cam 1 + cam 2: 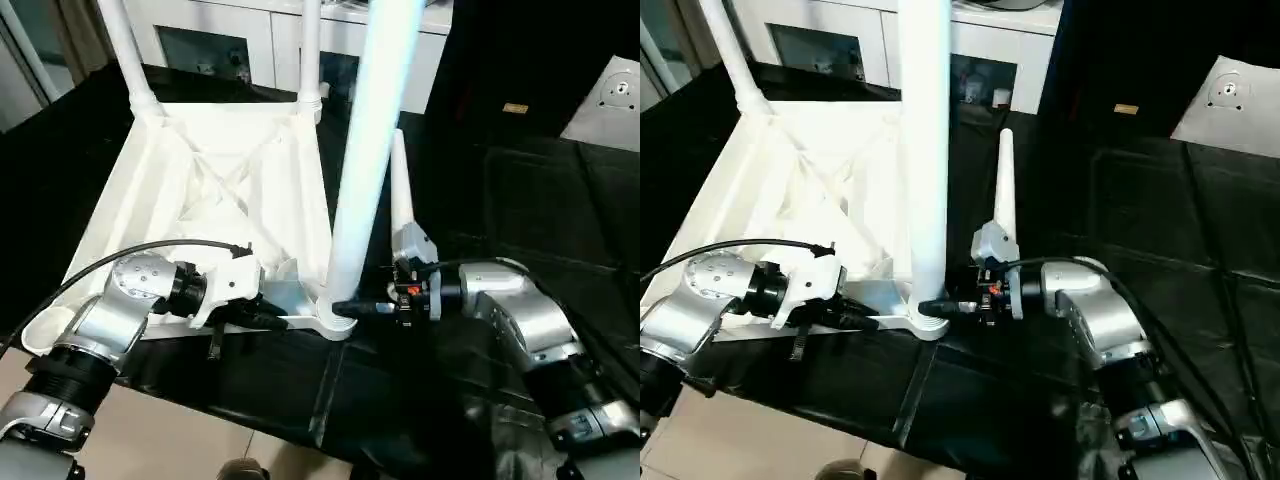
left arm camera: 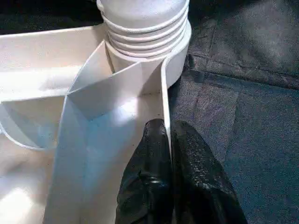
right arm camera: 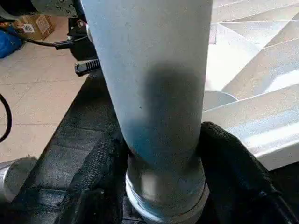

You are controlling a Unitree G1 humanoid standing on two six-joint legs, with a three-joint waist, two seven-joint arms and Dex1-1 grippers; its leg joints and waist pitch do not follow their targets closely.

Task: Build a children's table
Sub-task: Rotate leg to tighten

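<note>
Table (image 1: 230, 190) lies upside down at centre-left of the frame on the black worktop (image 1: 540, 190), two legs up at its far corners, a third leg (image 1: 365, 150) rising from the near corner socket at bottom centre, and a spare leg (image 1: 402, 190) flat just right of it. Right gripper (image 1: 350, 307) comes in from the right, closed round that upright leg's base, the long axis straight up, so turning is the call. Left gripper (image 2: 169, 140) pinches the table's rim beside the socket, steadying.
</note>
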